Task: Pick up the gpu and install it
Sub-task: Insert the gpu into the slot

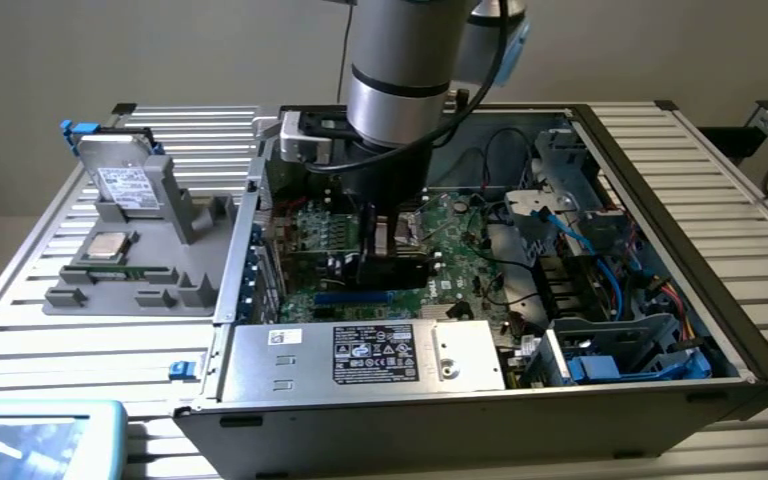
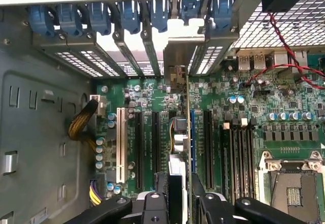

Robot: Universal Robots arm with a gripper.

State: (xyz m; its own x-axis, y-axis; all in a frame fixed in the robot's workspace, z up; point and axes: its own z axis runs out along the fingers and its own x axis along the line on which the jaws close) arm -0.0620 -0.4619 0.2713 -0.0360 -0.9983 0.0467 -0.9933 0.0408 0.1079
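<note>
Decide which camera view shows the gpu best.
The wrist view: the gpu runs edge-on from the end effector gripping it to its silver bracket, above the motherboard slots. The exterior view shows the gpu as a dark block under the arm.

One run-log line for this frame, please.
claw: shut on thin green circuit-board gpu with black cooler | gpu: upright over green motherboard slots in grey case | seated: cannot tell

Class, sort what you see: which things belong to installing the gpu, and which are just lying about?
Job in hand: gpu, gripper clamped on it, motherboard, computer case.
Lying about: hard drive, memory stick, grey tray holding them.
</note>
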